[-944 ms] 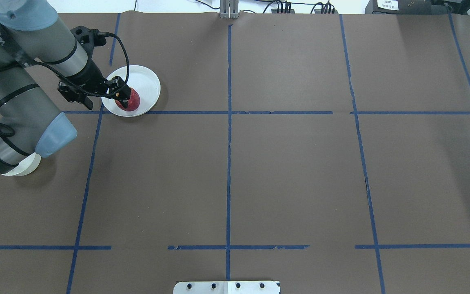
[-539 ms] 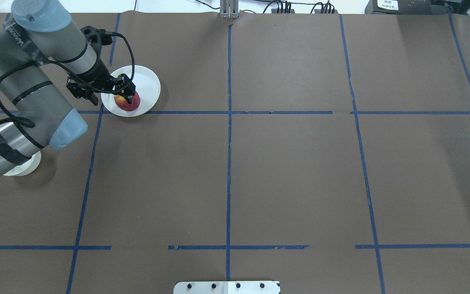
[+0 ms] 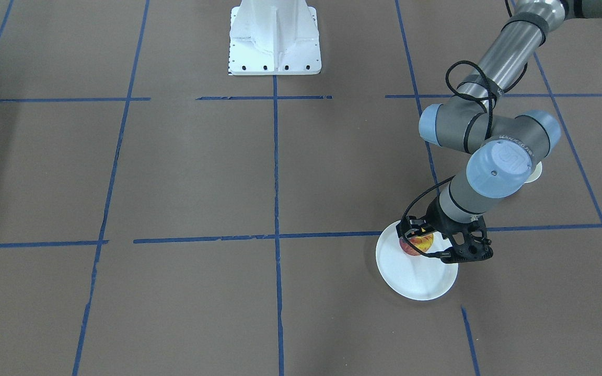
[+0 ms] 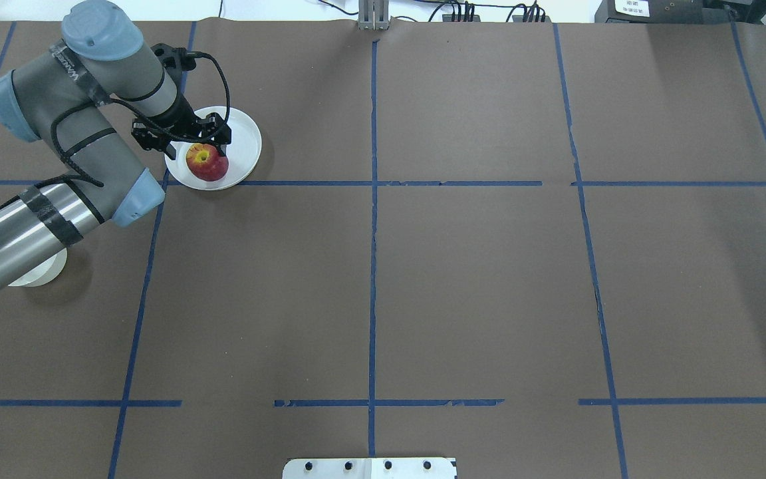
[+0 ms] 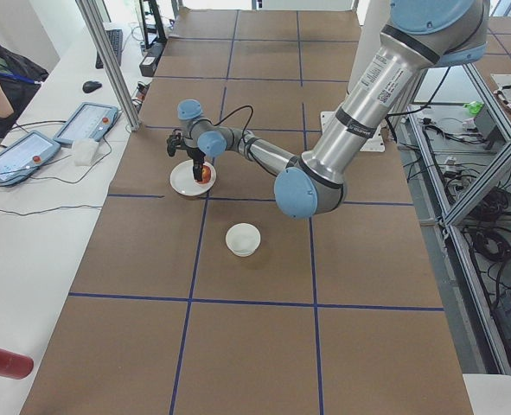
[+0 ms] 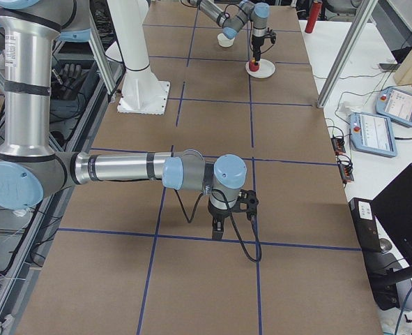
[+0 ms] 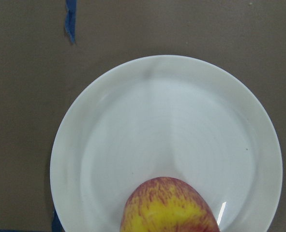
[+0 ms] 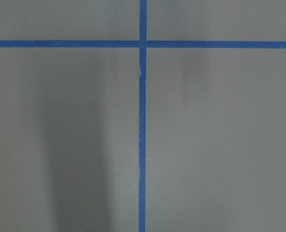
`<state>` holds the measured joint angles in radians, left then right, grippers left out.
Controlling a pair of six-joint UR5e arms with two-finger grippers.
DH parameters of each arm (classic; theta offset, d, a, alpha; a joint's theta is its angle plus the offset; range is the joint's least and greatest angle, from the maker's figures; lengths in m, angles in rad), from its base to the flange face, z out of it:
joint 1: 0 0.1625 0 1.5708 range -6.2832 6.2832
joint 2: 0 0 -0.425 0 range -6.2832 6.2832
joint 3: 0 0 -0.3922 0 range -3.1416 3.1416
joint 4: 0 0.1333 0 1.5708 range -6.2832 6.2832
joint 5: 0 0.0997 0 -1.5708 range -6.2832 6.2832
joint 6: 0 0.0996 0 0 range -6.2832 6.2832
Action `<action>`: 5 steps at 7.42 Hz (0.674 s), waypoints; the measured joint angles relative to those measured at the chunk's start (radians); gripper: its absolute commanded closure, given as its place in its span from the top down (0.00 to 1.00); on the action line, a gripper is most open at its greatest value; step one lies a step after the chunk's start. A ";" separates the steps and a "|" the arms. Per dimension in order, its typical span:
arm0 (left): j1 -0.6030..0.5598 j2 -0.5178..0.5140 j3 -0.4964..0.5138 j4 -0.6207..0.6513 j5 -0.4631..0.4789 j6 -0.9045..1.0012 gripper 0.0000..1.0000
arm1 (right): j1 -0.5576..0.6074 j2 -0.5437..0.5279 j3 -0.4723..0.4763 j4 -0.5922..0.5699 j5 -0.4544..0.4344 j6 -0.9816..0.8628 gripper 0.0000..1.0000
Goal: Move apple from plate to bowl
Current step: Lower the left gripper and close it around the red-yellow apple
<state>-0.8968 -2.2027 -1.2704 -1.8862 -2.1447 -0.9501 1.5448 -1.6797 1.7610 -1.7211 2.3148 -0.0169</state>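
— Your left gripper point(image 4: 210, 142), a black, angular two-finger tool, points down at the small round red apple with yellow streaks point(image 4: 207, 165). Its fingers reach down beside the upper part of the fruit. You cannot tell from any view whether they press the skin or stand just clear of it.

— Where does the apple sit?

— On the flat round white plate with a low raised rim point(image 4: 245, 141), toward the edge nearest the robot. The plate is smooth and faintly glossy. You see the apple's yellow patch and dark stem dimple facing up, and in the left wrist view its streaked skin shows at the bottom against the bare plate.

— And the bowl?

— Your small, deep, thin-walled white bowl point(image 5: 243, 239) stands apart from the plate on the matte brown paper cover point(image 4: 476, 293), which is crossed by blue tape lines point(image 4: 373, 266). In the overhead view it is half hidden under the left arm point(image 4: 17, 233).

— The other tool?

— Your right gripper point(image 6: 223, 222) hangs high above the paper, well away. It shows only from the side, so you cannot tell how its jaws stand.
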 measured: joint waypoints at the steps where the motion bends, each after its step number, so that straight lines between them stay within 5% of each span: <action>1: 0.000 -0.003 0.010 -0.009 0.000 -0.001 1.00 | 0.000 0.000 0.000 0.000 0.000 0.000 1.00; 5: 0.006 -0.027 0.061 -0.042 0.000 -0.006 1.00 | 0.001 0.000 0.000 0.000 0.000 0.000 1.00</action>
<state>-0.8911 -2.2300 -1.2096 -1.9285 -2.1452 -0.9560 1.5454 -1.6797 1.7610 -1.7214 2.3148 -0.0169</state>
